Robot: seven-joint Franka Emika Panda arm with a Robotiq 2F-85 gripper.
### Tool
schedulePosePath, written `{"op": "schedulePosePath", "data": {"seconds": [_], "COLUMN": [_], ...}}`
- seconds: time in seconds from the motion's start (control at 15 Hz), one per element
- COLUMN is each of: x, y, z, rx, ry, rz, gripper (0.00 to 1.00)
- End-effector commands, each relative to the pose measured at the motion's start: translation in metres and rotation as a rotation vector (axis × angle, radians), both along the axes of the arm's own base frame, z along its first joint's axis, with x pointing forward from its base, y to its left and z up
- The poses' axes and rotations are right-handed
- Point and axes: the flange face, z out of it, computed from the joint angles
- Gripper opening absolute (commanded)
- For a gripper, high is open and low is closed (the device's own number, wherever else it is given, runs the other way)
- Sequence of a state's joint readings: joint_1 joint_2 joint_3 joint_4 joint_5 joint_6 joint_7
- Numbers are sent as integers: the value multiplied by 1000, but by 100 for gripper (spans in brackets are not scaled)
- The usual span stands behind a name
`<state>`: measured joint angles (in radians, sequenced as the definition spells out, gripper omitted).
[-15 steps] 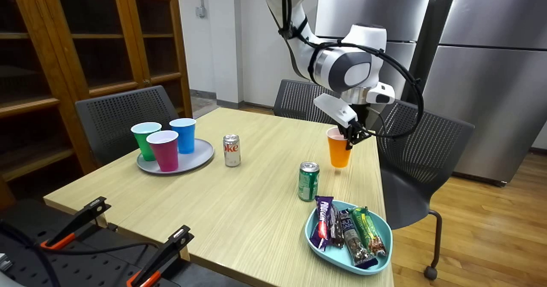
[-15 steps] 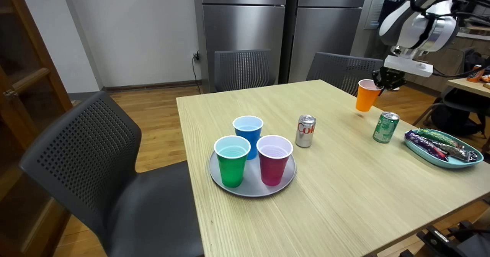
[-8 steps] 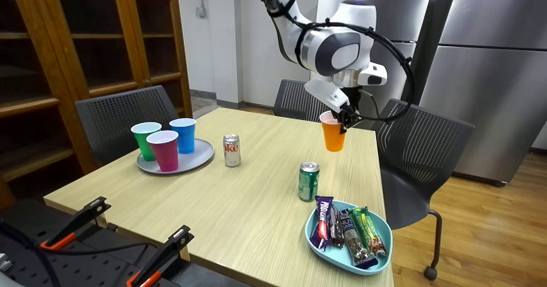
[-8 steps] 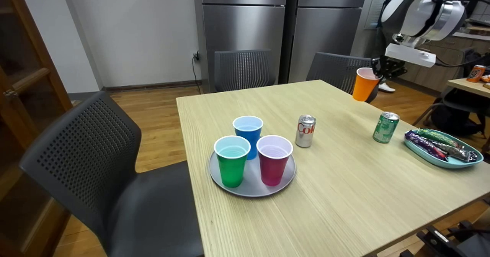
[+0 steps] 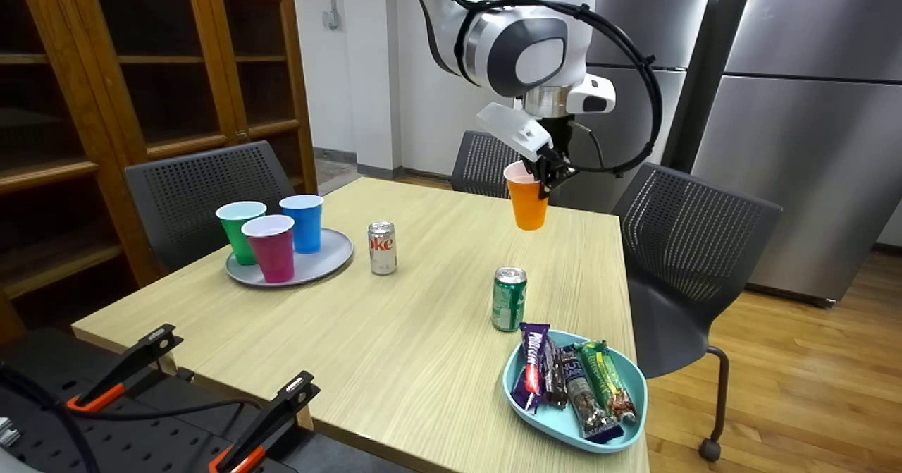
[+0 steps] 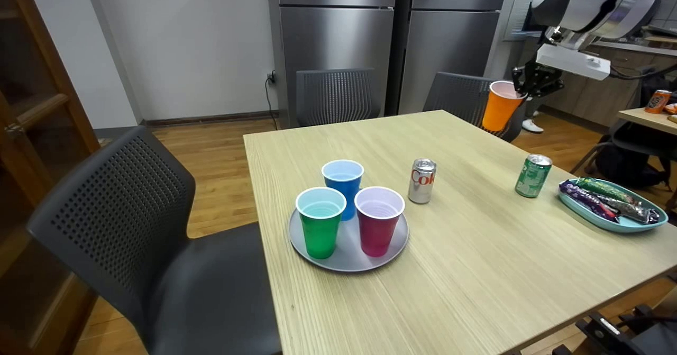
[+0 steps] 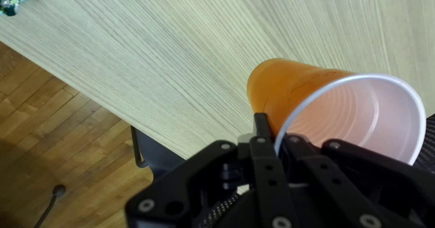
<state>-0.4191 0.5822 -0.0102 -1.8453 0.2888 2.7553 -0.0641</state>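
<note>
My gripper [image 7: 277, 133] is shut on the rim of an orange cup [image 7: 289, 88] with a white inside. One finger [image 7: 261, 122] lies outside the cup wall and the other is inside, its tip partly hidden. In both exterior views the orange cup [image 5: 527, 205] [image 6: 499, 110] hangs above the wooden table, somewhat tilted, near the table's far edge. The inside of the cup looks empty. A green can [image 5: 509, 300] stands upright on the table nearest to the held cup. A silver Diet Coke can [image 5: 382, 249] [image 6: 422, 181] stands farther off.
A grey plate [image 5: 331, 253] holds a green cup [image 5: 242, 237], a blue cup [image 5: 304, 226] and a magenta cup [image 5: 273, 254]. A turquoise bowl [image 5: 553, 424] with several wrapped bars sits at a table corner. Dark chairs [image 5: 694, 247] surround the table. Clamps [image 5: 264, 424] grip its edge.
My gripper has lifted the orange cup higher above the table and moved it sideways, away from the chair-side edge. The cup is more tilted now. The things on the table have not moved.
</note>
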Motion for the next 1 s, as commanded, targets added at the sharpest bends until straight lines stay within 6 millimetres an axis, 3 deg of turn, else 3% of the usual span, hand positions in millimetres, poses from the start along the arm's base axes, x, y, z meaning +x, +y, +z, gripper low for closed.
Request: {"op": "schedulePosePath", "data": {"seconds": [0.0,0.47,0.93], "x": [-20,-30,-28], "y": [24,66,126], "z": [19,32,37], "rx": [19,57,60], "ry": [-17,-15,13], "rz": [42,104,204], "gripper": [1,1,1]}}
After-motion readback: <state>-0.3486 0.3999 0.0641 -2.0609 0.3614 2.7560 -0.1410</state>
